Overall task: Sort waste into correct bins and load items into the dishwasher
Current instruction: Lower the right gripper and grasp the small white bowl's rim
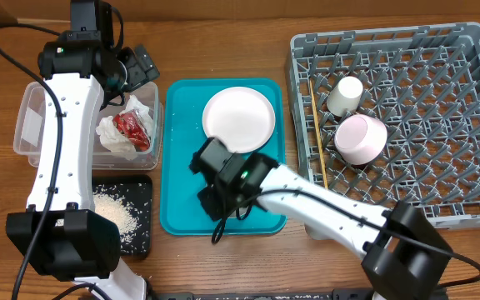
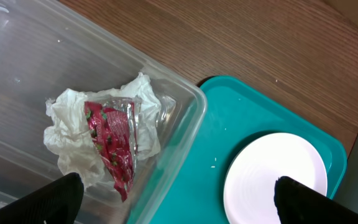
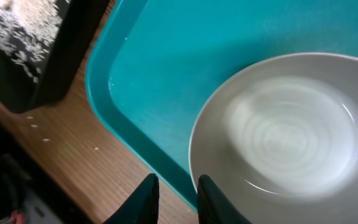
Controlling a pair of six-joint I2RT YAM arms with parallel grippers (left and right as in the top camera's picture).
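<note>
The crumpled white napkin [image 2: 73,134] and the red wrapper [image 2: 110,143] lie in the clear tub [image 1: 32,117]. Rice-like crumbs [image 1: 115,212] lie in the black tray [image 1: 140,233]. The white plate [image 1: 238,117] sits on the teal tray [image 1: 182,208]. The cup [image 1: 346,94], the bowl [image 1: 360,137] and the chopsticks [image 1: 317,133] are in the grey dish rack [image 1: 457,192]. My left gripper [image 2: 185,202] is wide open and empty above the tub's right wall. My right gripper [image 3: 174,202] hovers at the plate's [image 3: 284,137] edge with a narrow gap between its fingers and nothing in it.
The teal tray [image 2: 241,118] lies between the tub and the rack. A few stray crumbs lie on the wood [image 3: 39,127] next to the black tray [image 3: 61,68]. My right arm [image 1: 323,208] stretches across the front of the table.
</note>
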